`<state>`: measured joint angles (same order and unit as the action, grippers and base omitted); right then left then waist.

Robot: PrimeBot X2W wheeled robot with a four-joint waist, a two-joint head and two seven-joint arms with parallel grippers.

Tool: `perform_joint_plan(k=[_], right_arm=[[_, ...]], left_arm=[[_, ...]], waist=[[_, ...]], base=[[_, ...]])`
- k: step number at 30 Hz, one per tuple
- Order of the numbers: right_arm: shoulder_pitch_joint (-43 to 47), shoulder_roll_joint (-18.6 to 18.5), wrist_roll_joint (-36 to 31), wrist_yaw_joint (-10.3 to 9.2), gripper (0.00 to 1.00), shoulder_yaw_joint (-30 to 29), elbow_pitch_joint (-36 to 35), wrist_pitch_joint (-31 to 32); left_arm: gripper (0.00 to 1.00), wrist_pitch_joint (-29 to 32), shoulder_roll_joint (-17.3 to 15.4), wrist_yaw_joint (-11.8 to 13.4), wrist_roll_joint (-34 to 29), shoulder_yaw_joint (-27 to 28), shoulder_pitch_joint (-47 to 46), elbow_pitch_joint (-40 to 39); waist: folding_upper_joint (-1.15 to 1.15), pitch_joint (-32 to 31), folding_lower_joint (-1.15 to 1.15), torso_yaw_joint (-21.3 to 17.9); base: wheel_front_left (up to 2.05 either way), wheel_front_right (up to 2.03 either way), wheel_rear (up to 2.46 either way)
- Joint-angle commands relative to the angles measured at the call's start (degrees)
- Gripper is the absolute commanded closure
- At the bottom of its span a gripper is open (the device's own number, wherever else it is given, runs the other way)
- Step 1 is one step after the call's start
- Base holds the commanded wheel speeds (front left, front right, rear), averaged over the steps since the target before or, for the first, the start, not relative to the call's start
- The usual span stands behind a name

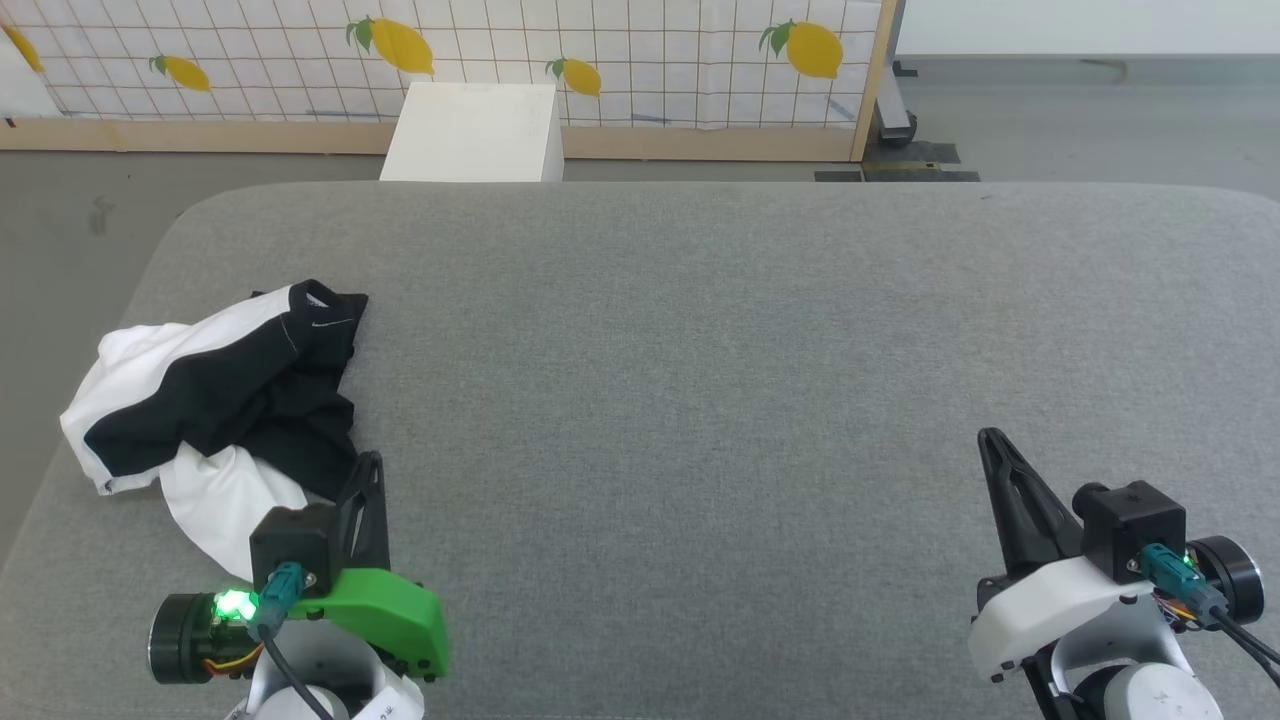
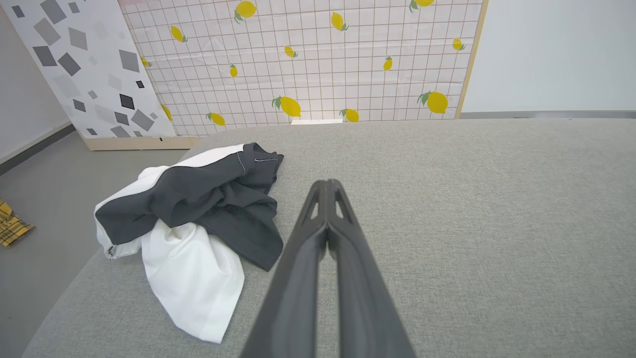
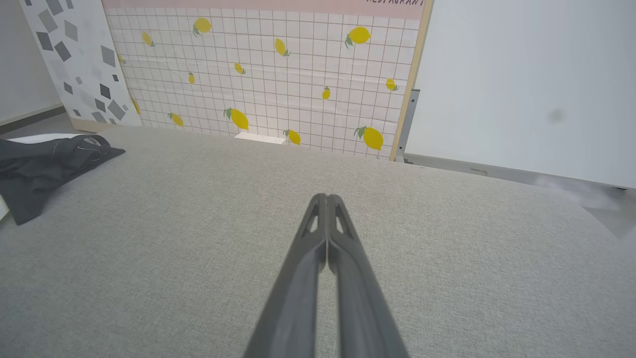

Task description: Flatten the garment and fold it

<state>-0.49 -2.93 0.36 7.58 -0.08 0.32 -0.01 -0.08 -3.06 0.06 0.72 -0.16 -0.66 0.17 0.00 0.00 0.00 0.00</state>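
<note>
Fingers on our left gripper (image 2: 328, 183) and right gripper (image 3: 325, 196) are pressing together, holding nothing. We are seeing the garment (image 1: 215, 390) lying crumpled on the grey cushion (image 1: 700, 350) at the head view's left. Its long axis is slanting from the collar at upper right toward lower left.

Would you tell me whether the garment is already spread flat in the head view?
No, the garment lies crumpled in a heap, its black folds bunched over the white.
</note>
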Motion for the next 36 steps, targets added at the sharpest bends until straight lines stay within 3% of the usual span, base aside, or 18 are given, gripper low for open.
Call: perform_joint_plan(k=[1,13,14,17,18,19,36], right_arm=[[0.49,0.05,-0.36,-0.09,1.0,0.08,-0.32,0.01],[0.49,0.05,-0.36,-0.09,1.0,0.08,-0.32,0.01],[0.0,0.0,0.01,0.0,0.0,0.0,0.0,0.0],[0.0,0.0,0.03,0.0,0.0,-0.06,0.03,0.0],[0.01,0.0,0.06,0.0,1.0,-0.06,0.06,-0.02],[0.05,0.0,0.19,0.0,0.0,-0.07,0.12,-0.11],[0.58,0.01,2.17,-0.01,0.0,-1.15,1.7,-2.11]], left_arm=[[1.0,0.08,0.18,-0.06,-0.72,0.16,0.66,-0.17],[1.0,0.08,0.18,-0.06,-0.72,0.16,0.66,-0.17],[0.0,0.0,0.0,0.0,0.0,0.0,0.0,0.0],[0.0,0.0,-0.01,0.0,0.28,-0.14,-0.01,0.01],[1.0,-0.02,-0.01,0.0,0.32,-0.17,-0.01,0.02],[0.0,-0.11,-0.01,0.02,0.41,-0.25,-0.01,0.09],[0.0,-2.1,0.02,0.47,2.33,-1.52,-0.32,1.95]], waist=[[0.0,0.0,0.0,0.0],[0.0,0.0,0.0,0.0],[0.0,0.0,0.0,0.0],[0.0,0.0,0.0,0.0],[0.0,0.0,0.0,0.0],[0.0,0.01,0.0,0.0],[0.0,0.09,0.0,-0.04]], base=[[0.0,0.0,0.0],[0.0,0.0,0.0],[0.0,0.0,0.0],[0.0,0.0,0.0],[0.0,0.0,0.0],[0.0,0.0,0.0],[0.0,0.0,0.0]])
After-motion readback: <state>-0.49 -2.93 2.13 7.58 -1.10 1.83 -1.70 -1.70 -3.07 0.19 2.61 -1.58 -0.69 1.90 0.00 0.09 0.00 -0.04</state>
